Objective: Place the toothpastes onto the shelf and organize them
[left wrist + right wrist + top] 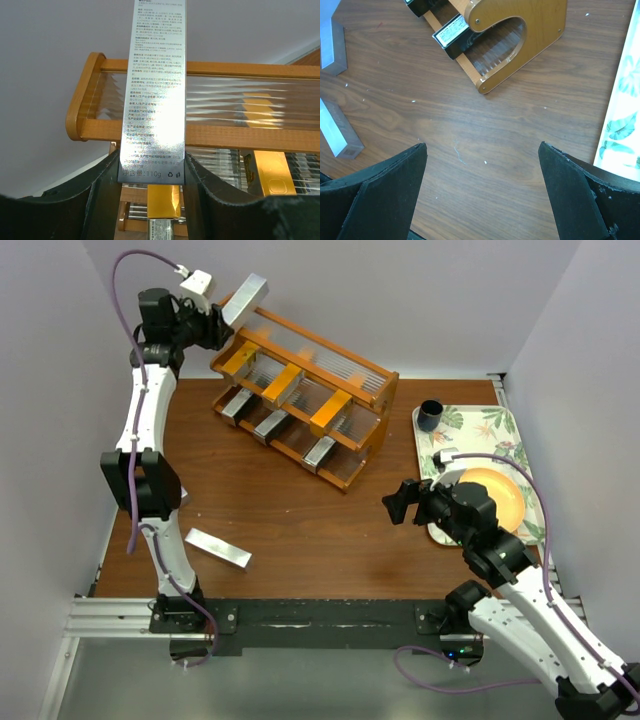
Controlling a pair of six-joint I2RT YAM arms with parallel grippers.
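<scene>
Shelf (pixel 365 455): held six toothpastes (pixel 283 383).
Left hand (pixel 152 170): gripped silver carton (pixel 155 90) at shelf.
Right hand (pixel 480 190): released.
Worktop (pixel 300 530): loose carton (pixel 218 548) lay unplaced.

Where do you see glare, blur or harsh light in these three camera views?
Left wrist view: the shiny silver rectangular carton throws glare that washes out its mid print, and the clear ribbed panels of the orange-brown wooden rack shimmer. Right wrist view: the brown wooden table is sharp, the white leaf-patterned tray overbright. Top view: even light, soft shadows.
</scene>
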